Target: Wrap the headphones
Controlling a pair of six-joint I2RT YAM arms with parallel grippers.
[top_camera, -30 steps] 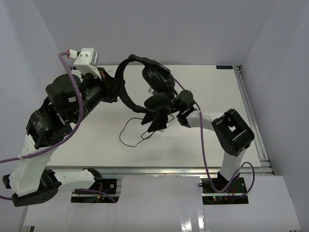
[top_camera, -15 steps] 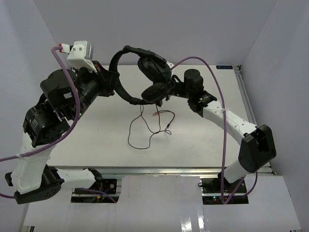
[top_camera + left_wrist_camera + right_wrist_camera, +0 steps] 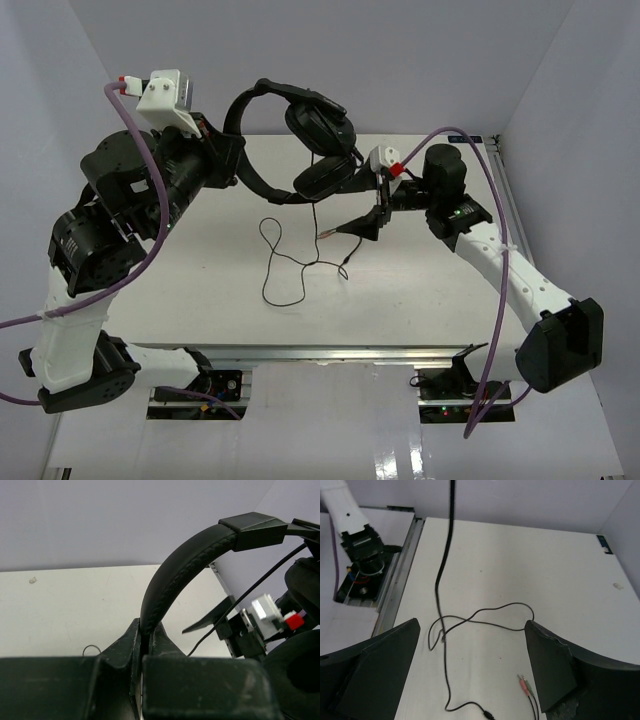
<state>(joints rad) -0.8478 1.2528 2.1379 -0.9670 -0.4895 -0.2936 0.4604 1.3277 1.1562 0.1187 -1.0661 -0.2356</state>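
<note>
The headband (image 3: 185, 555) of the headphones (image 3: 300, 115) sits clamped in the left claw (image 3: 235, 165), lifted above the worktop (image 3: 450, 280). Both earcups (image 3: 322, 178) hang to that claw's right, just left of the right claw (image 3: 365, 215). The cord (image 3: 275, 265) drops from the earcups to the worktop and lies looped under the right claw's spread fingers (image 3: 375, 665). Its plugs (image 3: 525, 685) lie near one finger.

Bright, even, diffuse light; no hard shadows. Top view: surface (image 3: 400, 300) near-white, glossy streaks along bottom edge of frame. Left wrist view: left end effector (image 3: 146, 640) underexposed and soft across lower frame; headphones (image 3: 185, 560) band sharp. Right wrist view: right end effector (image 3: 471, 625) dark, blurred in lower corners; surface crisp.
</note>
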